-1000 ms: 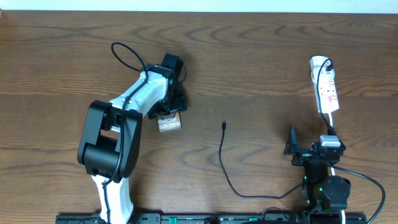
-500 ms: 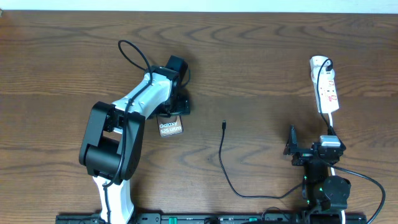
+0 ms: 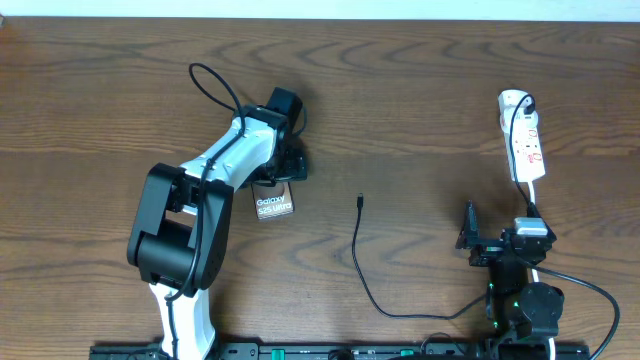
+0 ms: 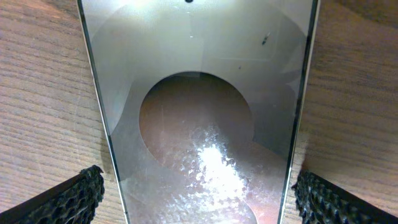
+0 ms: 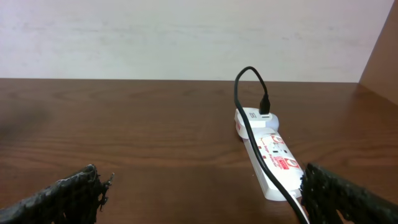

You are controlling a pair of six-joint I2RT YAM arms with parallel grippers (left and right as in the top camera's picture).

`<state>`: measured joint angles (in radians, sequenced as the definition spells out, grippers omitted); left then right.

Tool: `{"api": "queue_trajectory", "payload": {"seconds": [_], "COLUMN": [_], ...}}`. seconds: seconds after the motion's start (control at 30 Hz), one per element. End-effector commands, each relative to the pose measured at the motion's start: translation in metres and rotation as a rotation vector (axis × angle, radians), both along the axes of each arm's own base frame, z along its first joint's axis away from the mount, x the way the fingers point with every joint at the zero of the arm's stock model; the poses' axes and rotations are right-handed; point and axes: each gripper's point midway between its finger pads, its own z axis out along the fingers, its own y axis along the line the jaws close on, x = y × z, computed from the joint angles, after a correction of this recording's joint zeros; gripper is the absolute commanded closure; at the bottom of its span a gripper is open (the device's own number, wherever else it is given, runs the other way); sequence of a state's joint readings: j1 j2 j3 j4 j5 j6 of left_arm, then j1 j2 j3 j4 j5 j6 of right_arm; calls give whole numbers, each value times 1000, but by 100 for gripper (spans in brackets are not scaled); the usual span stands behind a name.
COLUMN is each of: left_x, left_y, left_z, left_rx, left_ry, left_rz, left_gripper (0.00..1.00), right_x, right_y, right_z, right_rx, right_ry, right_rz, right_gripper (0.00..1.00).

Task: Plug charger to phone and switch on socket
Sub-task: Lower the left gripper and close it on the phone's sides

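Observation:
The phone [image 3: 272, 204] lies flat on the table at centre left, its far end under my left gripper [image 3: 280, 168]. In the left wrist view the phone [image 4: 199, 93] fills the middle, and my left gripper [image 4: 202, 196] is open with a finger on each side of it. The charger's connector tip [image 3: 360, 202] lies loose right of the phone. Its cable [image 3: 362, 270] loops down and right. Its plug [image 3: 522, 102] sits in the far end of the socket [image 3: 526, 146]. My right gripper [image 3: 492, 240] is open and empty, short of the socket [image 5: 273, 158], and also shows in the right wrist view [image 5: 202, 193].
The socket's white cord [image 3: 533, 200] runs down past the right arm. The left arm [image 3: 190, 220] lies diagonally over the left side of the table. A pale wall [image 5: 186, 37] stands behind the table's far edge.
One second ago the phone lay slightly tilted; my left gripper swung a little and the phone now lies straighter and slightly nearer the front. Nothing has moved in the last half second.

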<state>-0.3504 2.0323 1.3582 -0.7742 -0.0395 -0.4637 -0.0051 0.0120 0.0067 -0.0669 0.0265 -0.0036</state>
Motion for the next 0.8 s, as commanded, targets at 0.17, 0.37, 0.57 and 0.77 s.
{"api": "queue_trajectory", "payload": {"seconds": [0.17,0.37,0.57,0.77], "left_x": [-28,-28,-30,-29], "left_y": [17,14,5,1], "left_z": [-38,-38,-39,-39], "left_rx": [66,51,-4,-22], "left_ry": [86,90,106,101], "left_rz": [49,48,49,49], "left_gripper": [0,0,0,0], "right_x": [0,0,0,0], "right_y": [-1,-1,-1,-1], "right_z": [0,0,0,0], "right_rx": [13,14,14,14], "right_ry": [-5,-4,-4,-4], "right_rz": [-8,-8,-8,-8], "right_gripper": [1,1,1,1]}}
